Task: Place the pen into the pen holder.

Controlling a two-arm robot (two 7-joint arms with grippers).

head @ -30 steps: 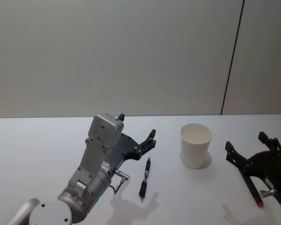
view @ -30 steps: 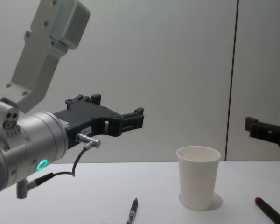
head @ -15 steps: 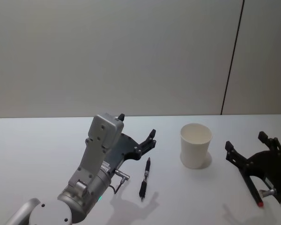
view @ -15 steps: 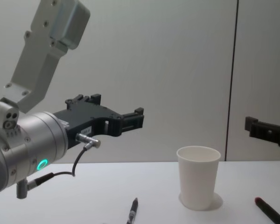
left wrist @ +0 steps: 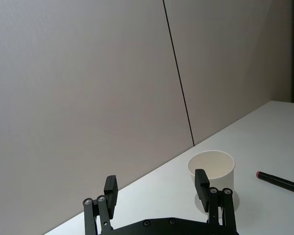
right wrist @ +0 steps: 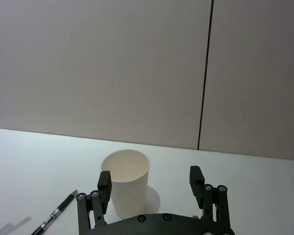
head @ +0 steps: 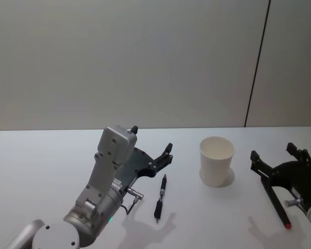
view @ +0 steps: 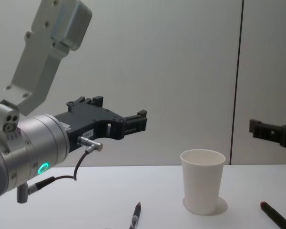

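A black pen [head: 160, 197] lies flat on the white table, left of the pen holder [head: 216, 161], a white paper cup standing upright and empty. My left gripper [head: 152, 138] hovers open just behind and left of this pen, above the table. In the left wrist view its right finger partly hides the pen holder [left wrist: 218, 169]. A second dark pen with a red end [head: 278, 205] lies right of the cup. My right gripper [head: 272, 152] is open above that pen, with nothing held. The right wrist view shows the cup [right wrist: 126, 176] and the black pen [right wrist: 59, 213].
The table [head: 41, 166] is white and bare around these things, with a plain wall [head: 145, 62] behind. In the chest view the left arm's large grey housing [view: 28, 143] takes up the left side, away from the cup [view: 202, 181].
My right gripper has shifted slightly up and away above the red-ended pen. The left gripper, both pens and the cup are as before.
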